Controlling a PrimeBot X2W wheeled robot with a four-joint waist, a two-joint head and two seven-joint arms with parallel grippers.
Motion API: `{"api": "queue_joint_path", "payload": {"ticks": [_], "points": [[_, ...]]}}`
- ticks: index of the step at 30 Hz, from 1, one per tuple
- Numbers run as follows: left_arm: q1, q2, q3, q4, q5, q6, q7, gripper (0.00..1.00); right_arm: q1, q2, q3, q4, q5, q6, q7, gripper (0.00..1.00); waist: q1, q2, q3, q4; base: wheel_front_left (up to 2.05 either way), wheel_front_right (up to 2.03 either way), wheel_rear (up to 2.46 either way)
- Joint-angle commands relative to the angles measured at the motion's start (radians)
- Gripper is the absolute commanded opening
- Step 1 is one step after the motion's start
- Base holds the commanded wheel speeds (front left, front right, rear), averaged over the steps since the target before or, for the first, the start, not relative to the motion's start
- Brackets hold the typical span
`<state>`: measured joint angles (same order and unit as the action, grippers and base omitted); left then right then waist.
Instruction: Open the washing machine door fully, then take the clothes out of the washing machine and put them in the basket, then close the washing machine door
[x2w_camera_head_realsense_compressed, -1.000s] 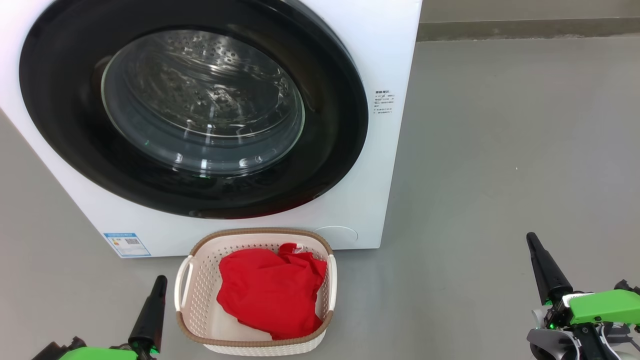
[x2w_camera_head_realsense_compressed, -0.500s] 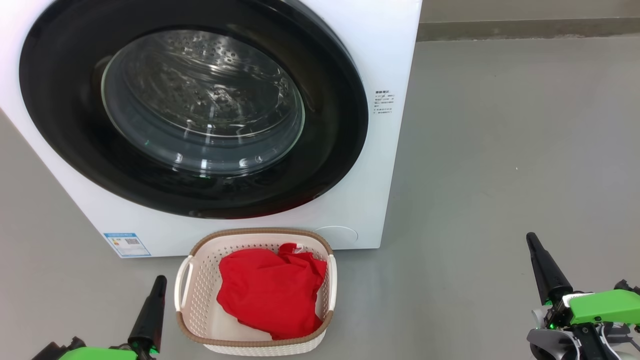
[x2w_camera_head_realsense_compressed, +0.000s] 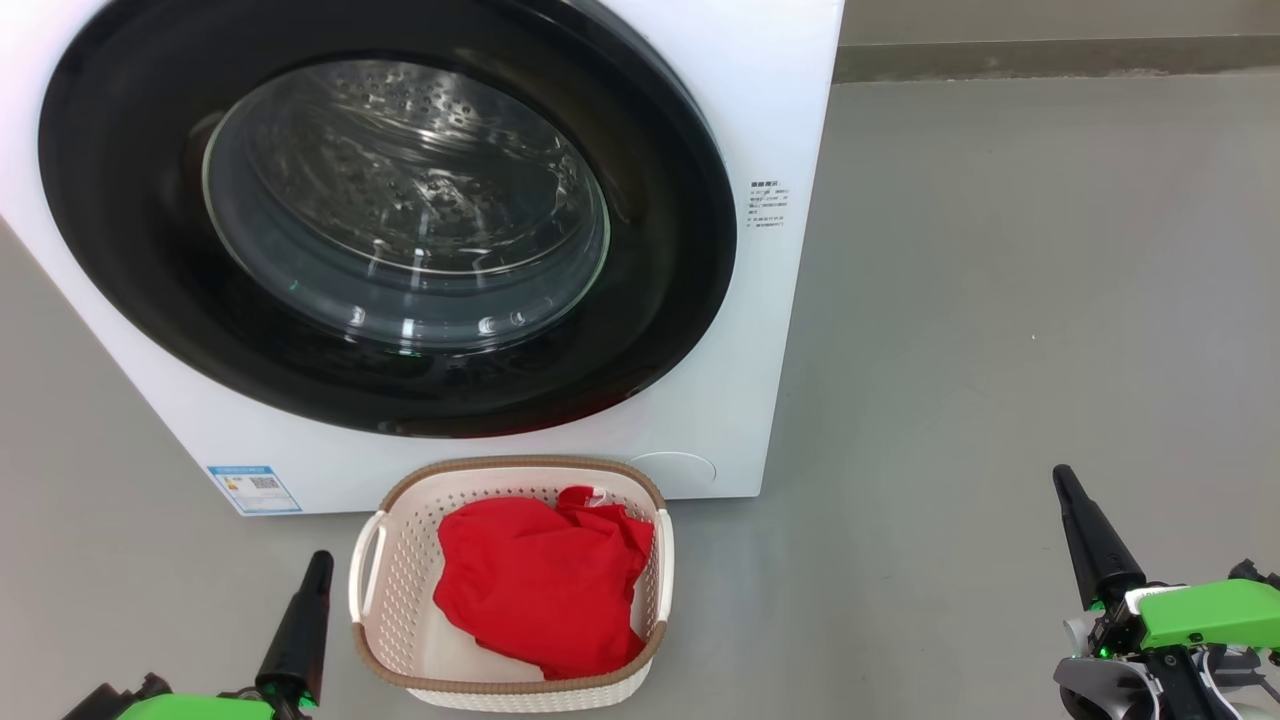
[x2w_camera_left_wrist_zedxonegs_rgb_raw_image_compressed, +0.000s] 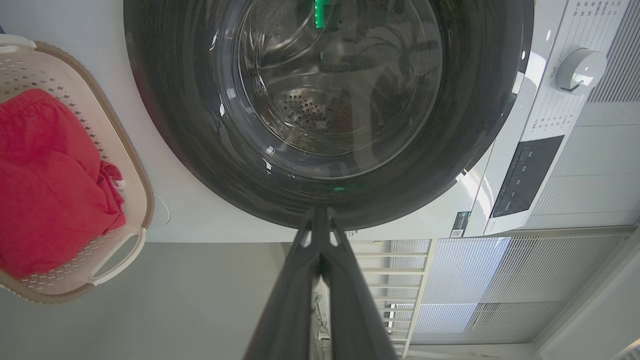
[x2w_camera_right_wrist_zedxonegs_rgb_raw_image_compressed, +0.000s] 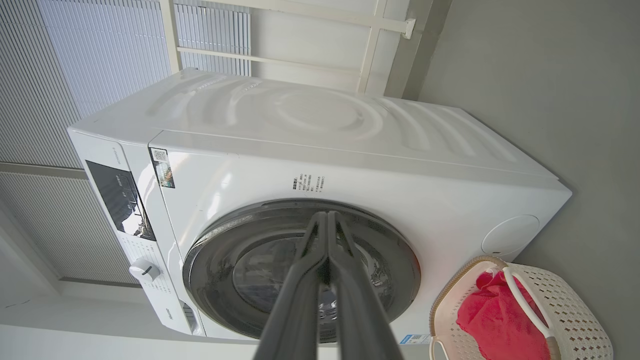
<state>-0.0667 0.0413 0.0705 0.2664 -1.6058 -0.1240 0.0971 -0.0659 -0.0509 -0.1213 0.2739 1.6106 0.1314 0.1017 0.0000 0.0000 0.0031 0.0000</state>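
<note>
The white washing machine (x2w_camera_head_realsense_compressed: 780, 120) (x2w_camera_right_wrist_zedxonegs_rgb_raw_image_compressed: 325, 130) stands ahead with its black-rimmed washing machine door (x2w_camera_head_realsense_compressed: 390, 215) (x2w_camera_left_wrist_zedxonegs_rgb_raw_image_compressed: 325, 100) (x2w_camera_right_wrist_zedxonegs_rgb_raw_image_compressed: 302, 270) lying flush against the front. On the floor in front of it sits the cream basket (x2w_camera_head_realsense_compressed: 400, 600) (x2w_camera_left_wrist_zedxonegs_rgb_raw_image_compressed: 127, 165) (x2w_camera_right_wrist_zedxonegs_rgb_raw_image_compressed: 575, 310), and the red clothes (x2w_camera_head_realsense_compressed: 540, 585) (x2w_camera_left_wrist_zedxonegs_rgb_raw_image_compressed: 47, 185) (x2w_camera_right_wrist_zedxonegs_rgb_raw_image_compressed: 492, 320) lie heaped inside. My left gripper (x2w_camera_head_realsense_compressed: 318, 560) (x2w_camera_left_wrist_zedxonegs_rgb_raw_image_compressed: 320, 212) is shut and empty, low beside the basket's left side. Off to the right over bare floor, my right gripper (x2w_camera_head_realsense_compressed: 1060, 475) (x2w_camera_right_wrist_zedxonegs_rgb_raw_image_compressed: 327, 215) is shut and empty too.
Grey floor (x2w_camera_head_realsense_compressed: 1000, 300) stretches out to the right of the machine. A wall base (x2w_camera_head_realsense_compressed: 1050, 55) runs along the back. The machine's control panel and white dial (x2w_camera_left_wrist_zedxonegs_rgb_raw_image_compressed: 580, 70) (x2w_camera_right_wrist_zedxonegs_rgb_raw_image_compressed: 144, 270) show in the wrist views, with slatted panels (x2w_camera_right_wrist_zedxonegs_rgb_raw_image_compressed: 75, 60) behind.
</note>
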Motion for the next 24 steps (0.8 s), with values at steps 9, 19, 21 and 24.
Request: {"api": "queue_joint_path", "payload": {"ticks": [9,19,21,24], "points": [[-0.041,0.013,0.038,-0.021,-0.007,-0.007,0.012,0.0,-0.041,-0.004,0.013,-0.029,0.002,-0.001,0.007,0.0,0.0,0.0,0.0,0.0,0.0,0.0,0.0],[-0.041,0.013,0.039,-0.021,-0.006,-0.007,0.013,0.0,-0.042,-0.003,0.012,-0.029,0.002,-0.001,0.008,0.0,0.0,0.0,0.0,0.0,0.0,0.0,0.0],[-0.041,0.012,0.039,-0.021,-0.006,-0.007,0.013,0.0,-0.042,-0.003,0.012,-0.029,0.002,-0.001,0.008,0.0,0.0,0.0,0.0,0.0,0.0,0.0,0.0],[-0.041,0.012,0.04,-0.021,-0.006,-0.007,0.013,0.0,-0.042,-0.003,0.012,-0.029,0.001,-0.001,0.008,0.0,0.0,0.0,0.0,0.0,0.0,0.0,0.0]]}}
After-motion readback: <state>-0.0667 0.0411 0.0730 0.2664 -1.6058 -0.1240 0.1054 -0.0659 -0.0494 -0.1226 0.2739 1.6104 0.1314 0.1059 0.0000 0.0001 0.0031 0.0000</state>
